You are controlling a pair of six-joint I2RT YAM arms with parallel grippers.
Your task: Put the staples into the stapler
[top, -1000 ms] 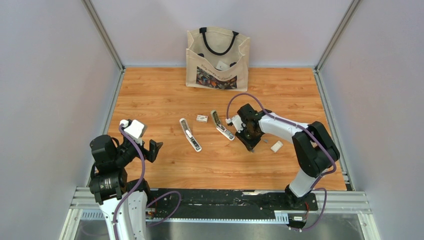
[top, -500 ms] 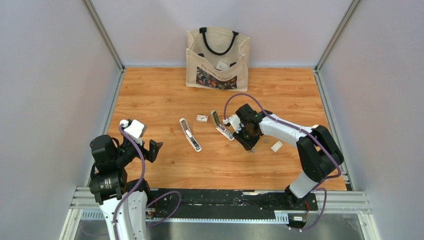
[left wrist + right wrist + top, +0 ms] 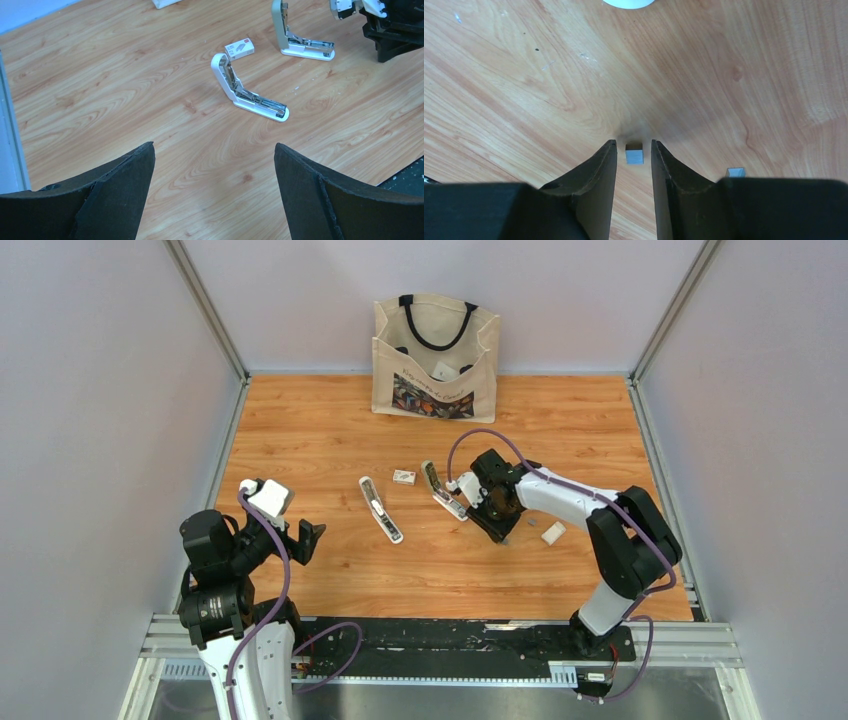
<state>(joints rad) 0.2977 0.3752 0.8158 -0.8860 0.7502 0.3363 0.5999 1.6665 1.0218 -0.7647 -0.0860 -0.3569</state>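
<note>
1 open stapler point(image 3: 381, 509) lies left of another stapler point(image 3: 443, 490), just beside the right fingers point(image 3: 503, 530).

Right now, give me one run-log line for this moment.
left gripper: open, hovering | right gripper: slightly open, straddling staples, ungripped | left stapler, right stapler: hinged open

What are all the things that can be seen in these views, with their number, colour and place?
white stapler: one, swung open, mid-table
grey-green stapler: one, swung open, right of the white one
staple box: one, white, between the staplers' far ends
staples: one grey strip between the right gripper's fingers, touching neither
second grey piece: one, right of that strip, half hidden
small white object: one, right of the right gripper, kind unclear
tote bag: one, cream with black handles, back centre
table: one, wood-brown
left gripper: black, wide open, near left
right gripper: black, narrowly open around the strip
</note>
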